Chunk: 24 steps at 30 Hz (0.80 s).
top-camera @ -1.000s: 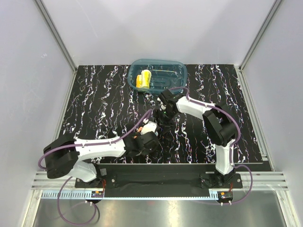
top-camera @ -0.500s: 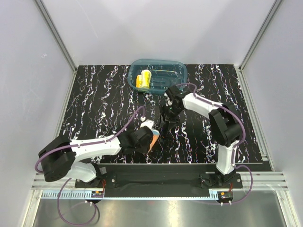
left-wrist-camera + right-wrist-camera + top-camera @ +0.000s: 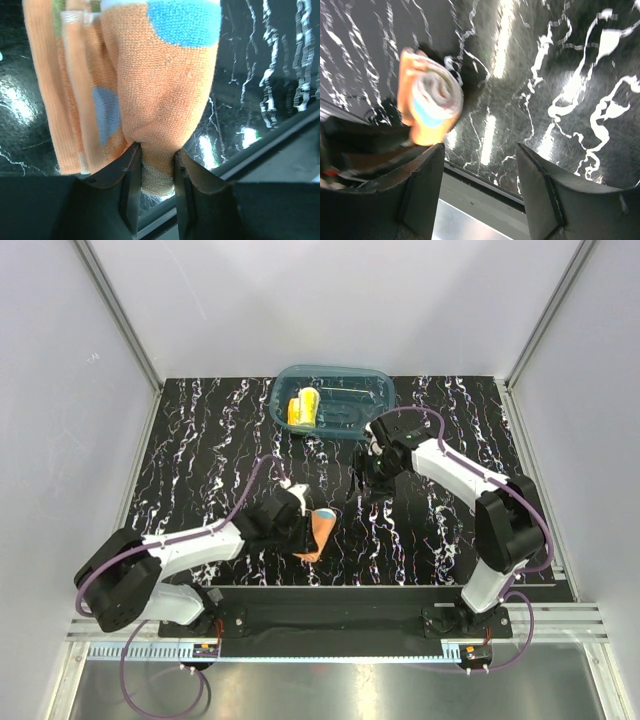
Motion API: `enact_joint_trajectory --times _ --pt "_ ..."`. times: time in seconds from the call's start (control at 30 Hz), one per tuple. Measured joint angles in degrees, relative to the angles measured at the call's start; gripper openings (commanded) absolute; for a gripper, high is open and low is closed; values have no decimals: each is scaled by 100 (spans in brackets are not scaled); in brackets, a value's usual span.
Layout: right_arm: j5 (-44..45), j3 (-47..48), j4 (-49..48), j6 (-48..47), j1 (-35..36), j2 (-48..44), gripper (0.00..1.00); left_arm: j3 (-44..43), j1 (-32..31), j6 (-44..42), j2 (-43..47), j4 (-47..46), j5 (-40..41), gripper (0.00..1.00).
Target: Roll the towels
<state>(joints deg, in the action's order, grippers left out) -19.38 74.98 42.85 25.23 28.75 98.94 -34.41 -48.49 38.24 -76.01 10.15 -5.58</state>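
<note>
Towel (image 3: 165, 100), orange with light-blue patches, in a tight spiral roll

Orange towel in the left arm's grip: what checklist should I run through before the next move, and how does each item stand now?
1. Grip: left fingers clamp the orange towel: ok.
2. Towel wound into a roll, spiral end showing in the right wrist view: ok.
3. The right fingers open, holding nothing: ok.
4. The right fingers apart from the roll: ok.
5. The yellow towel lies inside the teal tub: ok.
6. Roll lifted off the table: cannot tell.
</note>
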Motion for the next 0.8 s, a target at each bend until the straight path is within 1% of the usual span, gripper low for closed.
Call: enact_joint_trajectory --times 0.17,0.43,0.57,0.67,0.8 --pt "-155 -387 -101 2 0 -31 66 339 627 238 98 -446 -730 19" --pt "-914 -997 -782 68 2 -315 69 1045 1770 713 170 -1410 -2004 18" --pt "-1373 -1410 -1484 232 2 -555 71 1355 2354 949 157 -1790 -2588 17" --pt "-1788 -1886 -2328 501 20 -654 71 1519 2778 1121 24 -2041 -3036 17" --pt "-2065 -2402 -3320 852 184 -588 73 1631 3209 1307 -328 -2356 -3576 15"
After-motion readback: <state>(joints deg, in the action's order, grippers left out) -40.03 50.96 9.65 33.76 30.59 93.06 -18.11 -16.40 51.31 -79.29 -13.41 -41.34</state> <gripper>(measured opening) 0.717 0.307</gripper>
